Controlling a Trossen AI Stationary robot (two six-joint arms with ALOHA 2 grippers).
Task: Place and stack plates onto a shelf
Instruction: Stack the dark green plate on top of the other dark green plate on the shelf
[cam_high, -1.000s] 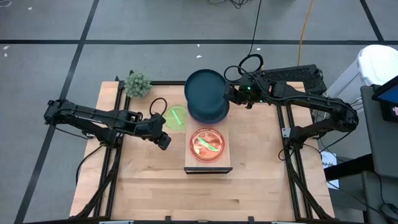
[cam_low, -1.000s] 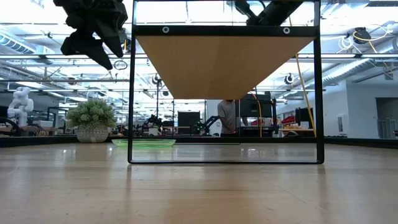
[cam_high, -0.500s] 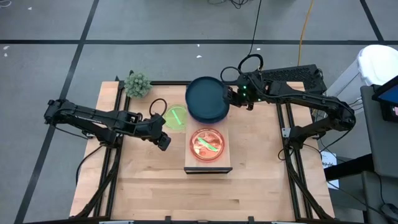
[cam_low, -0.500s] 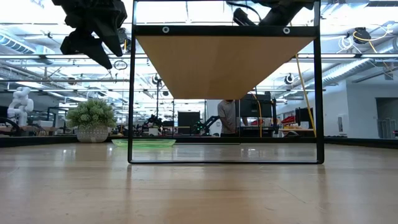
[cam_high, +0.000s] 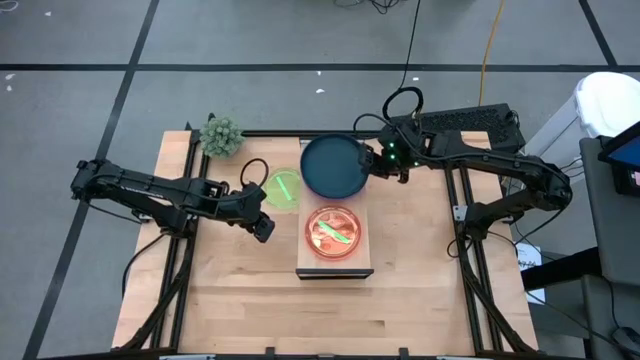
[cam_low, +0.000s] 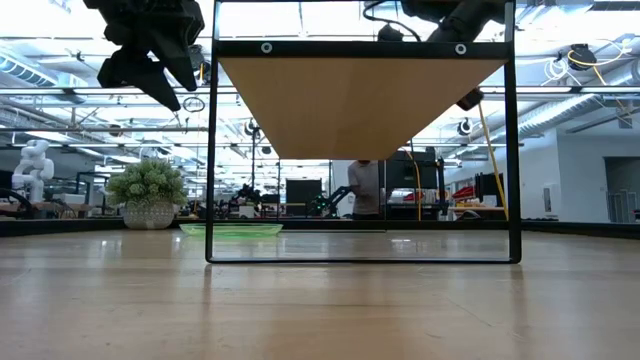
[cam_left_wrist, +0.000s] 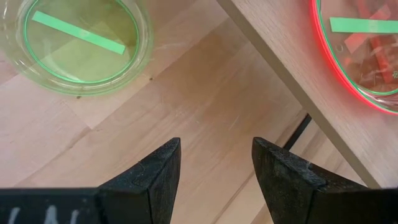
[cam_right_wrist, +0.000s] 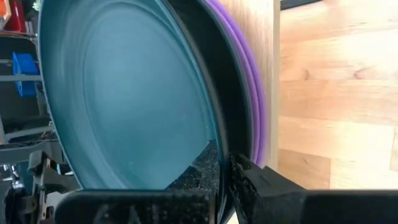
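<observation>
A dark teal plate is over the far end of the light-wood shelf, held by my right gripper, which is shut on it. In the right wrist view a purple plate lies under the teal plate. A pink plate with a green one inside rests flat on the shelf's near part. A neon green plate lies flat on the table left of the shelf. My left gripper hovers open near it, touching nothing. My right gripper pinches the teal plate's rim on the side toward the table's right. One finger is inside the plate and one finger outside under the rim, coming slanted down from the right. The plate sits tilted over the purple plate; whether its other side rests there cannot be told.
A small potted plant stands at the table's far left corner. The low view shows the shelf's underside on a black frame, the green plate and the plant behind. A person stands in the room beyond. Bare wood lies toward the near edge.
My right gripper has moved down and slightly toward the near edge, bringing the teal plate lower over the shelf's far end; the plate looks smaller from above than a second ago. It has stayed shut on the rim.
</observation>
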